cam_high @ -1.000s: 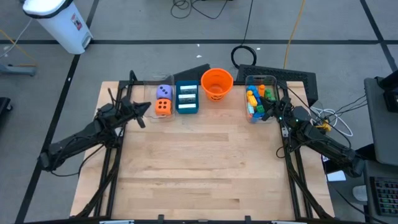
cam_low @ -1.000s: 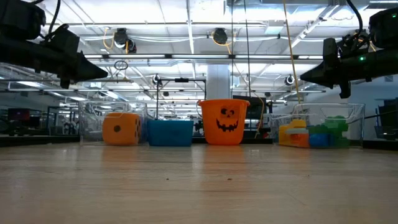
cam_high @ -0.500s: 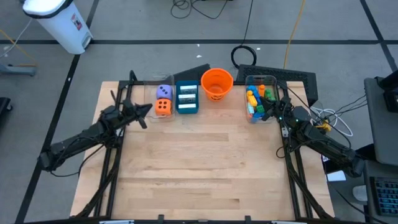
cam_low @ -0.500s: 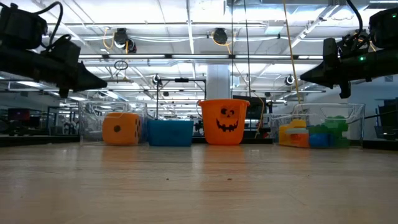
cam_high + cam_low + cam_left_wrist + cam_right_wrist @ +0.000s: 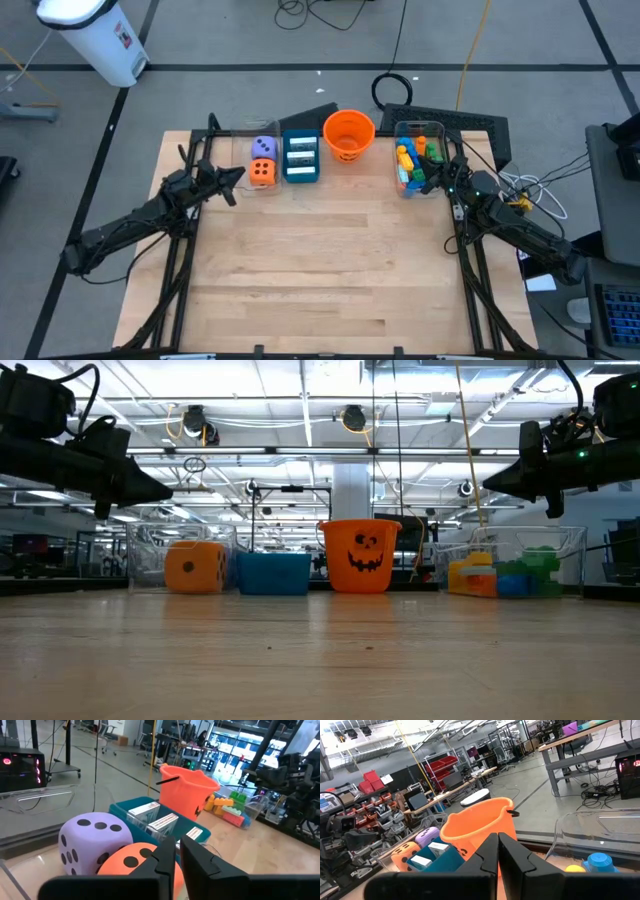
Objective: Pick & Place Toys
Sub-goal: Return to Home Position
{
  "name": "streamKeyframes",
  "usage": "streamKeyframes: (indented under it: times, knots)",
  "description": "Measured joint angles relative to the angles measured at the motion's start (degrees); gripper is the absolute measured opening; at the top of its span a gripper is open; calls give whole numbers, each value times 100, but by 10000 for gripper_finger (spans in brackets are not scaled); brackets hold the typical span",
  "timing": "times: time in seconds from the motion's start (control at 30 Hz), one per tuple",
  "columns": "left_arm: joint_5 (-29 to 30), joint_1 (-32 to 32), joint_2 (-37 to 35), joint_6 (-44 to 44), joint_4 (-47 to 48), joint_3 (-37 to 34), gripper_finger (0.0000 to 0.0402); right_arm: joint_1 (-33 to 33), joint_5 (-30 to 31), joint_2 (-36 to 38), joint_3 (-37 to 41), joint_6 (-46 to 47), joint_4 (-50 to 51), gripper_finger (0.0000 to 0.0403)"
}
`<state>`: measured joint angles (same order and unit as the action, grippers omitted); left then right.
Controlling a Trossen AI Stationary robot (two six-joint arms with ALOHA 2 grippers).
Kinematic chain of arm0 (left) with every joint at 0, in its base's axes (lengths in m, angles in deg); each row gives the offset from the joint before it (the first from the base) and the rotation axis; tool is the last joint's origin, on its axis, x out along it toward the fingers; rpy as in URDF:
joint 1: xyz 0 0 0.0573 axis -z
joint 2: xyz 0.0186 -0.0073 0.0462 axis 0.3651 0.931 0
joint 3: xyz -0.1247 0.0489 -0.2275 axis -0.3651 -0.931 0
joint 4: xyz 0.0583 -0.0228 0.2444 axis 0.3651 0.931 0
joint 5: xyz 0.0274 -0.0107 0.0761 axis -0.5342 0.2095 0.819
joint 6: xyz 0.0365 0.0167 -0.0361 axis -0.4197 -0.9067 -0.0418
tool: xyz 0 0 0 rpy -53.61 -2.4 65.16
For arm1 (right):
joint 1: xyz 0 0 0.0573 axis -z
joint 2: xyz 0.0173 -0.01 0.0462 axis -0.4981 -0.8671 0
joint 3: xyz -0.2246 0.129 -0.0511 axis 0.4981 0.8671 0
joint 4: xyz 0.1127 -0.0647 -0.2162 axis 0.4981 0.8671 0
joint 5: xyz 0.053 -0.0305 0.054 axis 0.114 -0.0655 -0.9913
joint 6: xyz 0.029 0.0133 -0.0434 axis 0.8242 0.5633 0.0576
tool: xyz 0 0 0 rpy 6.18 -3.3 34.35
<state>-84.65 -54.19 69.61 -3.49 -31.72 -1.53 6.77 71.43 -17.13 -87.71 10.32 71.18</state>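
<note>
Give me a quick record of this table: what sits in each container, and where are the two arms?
Left clear bin: orange die, purple die
Teal box: white cards
Orange bucket: between teal box and right clear bin
Right clear bin: coloured bricks
Left gripper: shut, raised beside left clear bin
Right gripper: shut, raised beside right clear bin

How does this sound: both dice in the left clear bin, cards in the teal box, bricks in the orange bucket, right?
Not quite: the high view shows the bricks in the right clear bin, not the orange bucket. The dice in the left clear bin and cards in the teal box are correct.
</note>
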Motion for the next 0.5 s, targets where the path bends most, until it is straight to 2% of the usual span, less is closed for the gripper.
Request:
streamKeyframes:
  times: [0.17, 0.5]
  knots:
    - [2, 0, 0, 13, -4, 0, 47, 0, 0, -1, 0, -1, 0, 4]
    - [1, 0, 0, 7, -6, 0, 49, 0, 0, 0, 0, 0, 0, 4]
